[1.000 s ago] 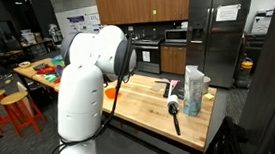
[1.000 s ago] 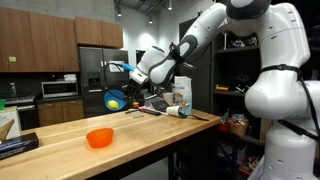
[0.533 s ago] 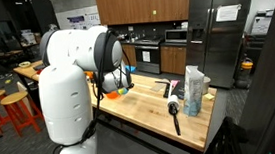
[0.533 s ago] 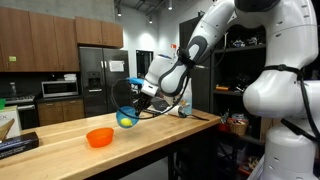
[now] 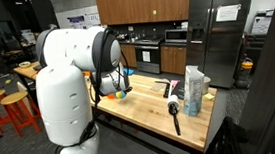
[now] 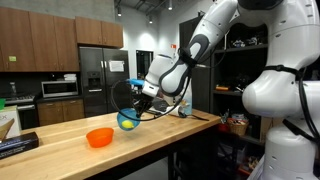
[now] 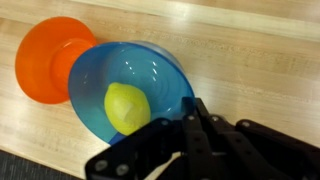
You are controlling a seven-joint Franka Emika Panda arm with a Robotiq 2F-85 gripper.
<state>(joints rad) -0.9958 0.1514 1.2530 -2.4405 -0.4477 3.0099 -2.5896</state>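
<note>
My gripper (image 7: 192,108) is shut on the rim of a blue bowl (image 7: 130,85) and holds it above the wooden table. A yellow lemon (image 7: 127,107) lies inside the bowl. An orange bowl (image 7: 48,58) stands on the table just beside and partly under the blue bowl. In an exterior view the blue bowl (image 6: 128,119) hangs low over the table next to the orange bowl (image 6: 99,137), with the gripper (image 6: 140,103) above it. In an exterior view the robot body hides most of the blue bowl (image 5: 120,92).
The wooden table (image 6: 160,135) runs across the room. At its far end lie a whitish tub (image 5: 192,100), a white bag (image 5: 195,79), a black-handled tool (image 5: 174,114) and a dark tray (image 5: 150,86). Orange stools (image 5: 18,110) and a fridge (image 5: 217,35) stand around.
The arm has carried the blue bowl with the lemon down and towards the orange bowl. Over the last half second it has hardly moved.
</note>
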